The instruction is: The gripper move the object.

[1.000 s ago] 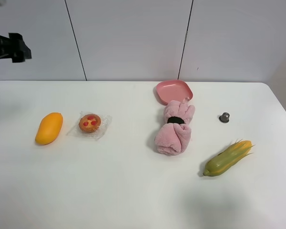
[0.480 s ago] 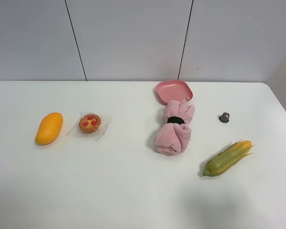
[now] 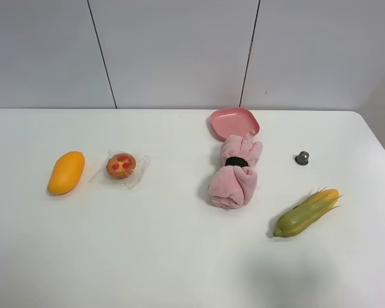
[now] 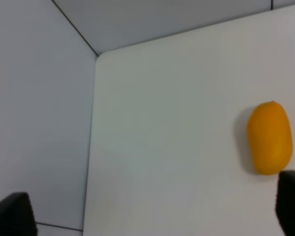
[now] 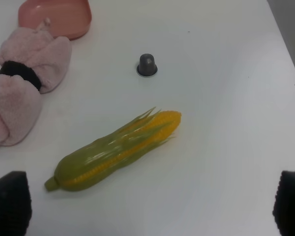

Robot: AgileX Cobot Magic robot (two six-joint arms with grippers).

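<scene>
Left arm, at the upper left edge a second ago, has left the overhead view.
Both grippers spread open, empty; mango on table, beside pastry.

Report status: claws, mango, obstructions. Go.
Left claw open, empty, off the mango. Right claw open, empty, short of the corn cob. Mango untouched on the table, wrapped pastry beside it, apart.
</scene>
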